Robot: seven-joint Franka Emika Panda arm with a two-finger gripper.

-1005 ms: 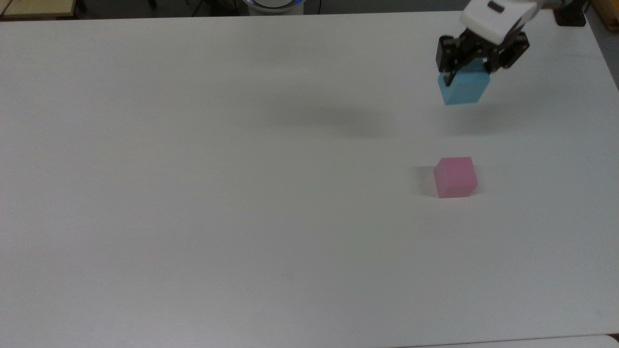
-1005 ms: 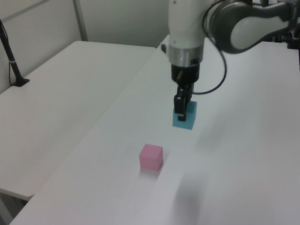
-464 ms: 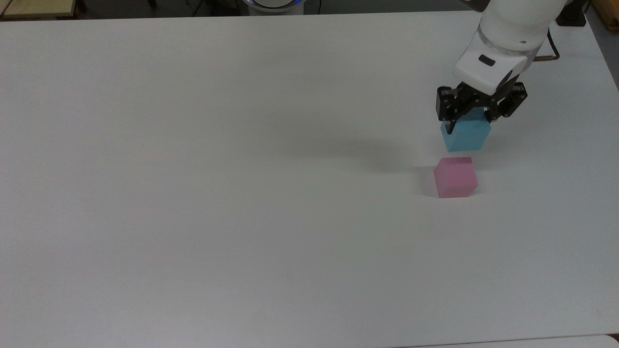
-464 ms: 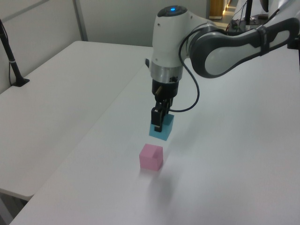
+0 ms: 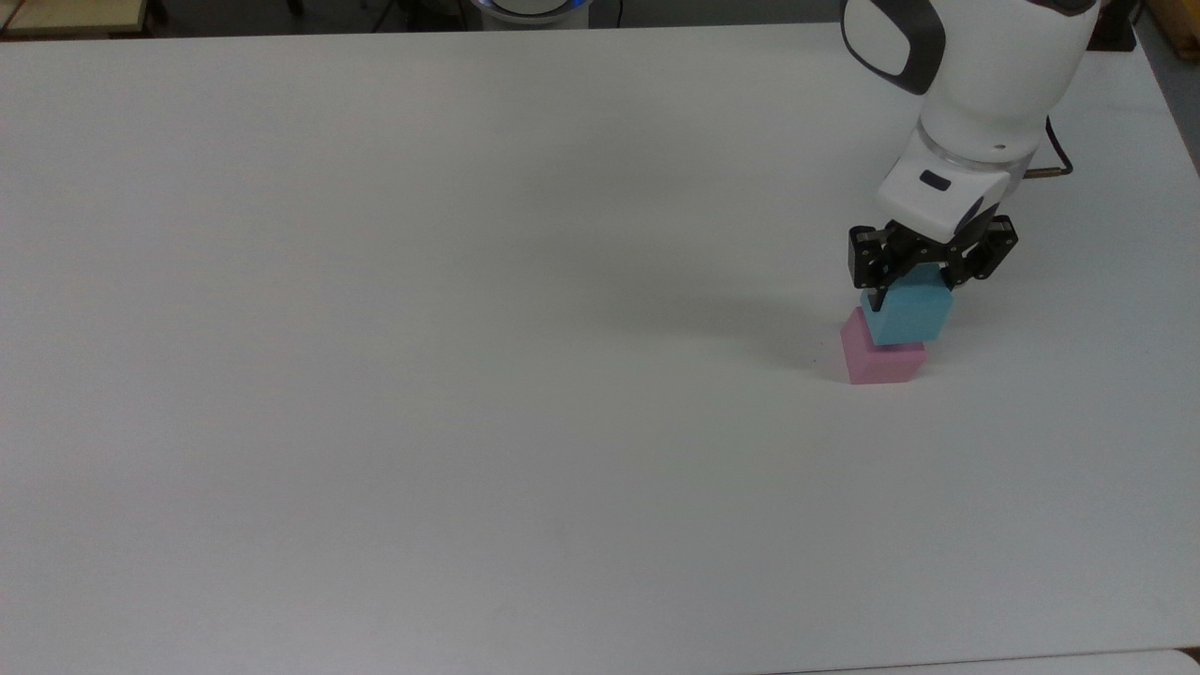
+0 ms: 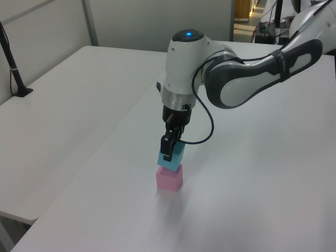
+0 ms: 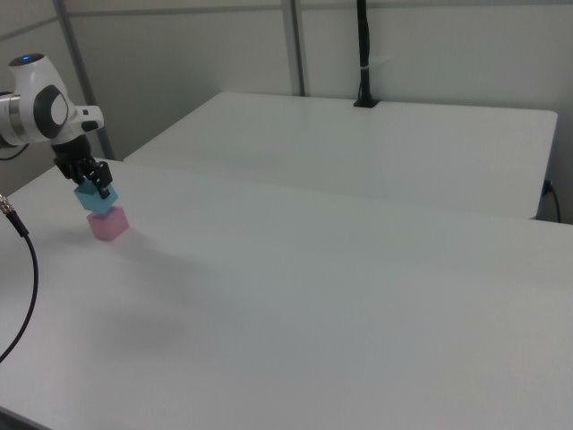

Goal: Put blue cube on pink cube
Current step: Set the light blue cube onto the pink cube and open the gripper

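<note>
On the bench (image 5: 469, 375), near its edge at the top view's right, the pink cube (image 5: 877, 361) sits flat. The blue cube (image 5: 907, 314) rests on top of it (slightly skewed, overhanging toward the top view's right), or hangs just above; contact cannot be told. The gripper (image 5: 923, 281) clamps the blue cube from above, fingers (image 6: 166, 148) pressed against opposite faces.
</note>
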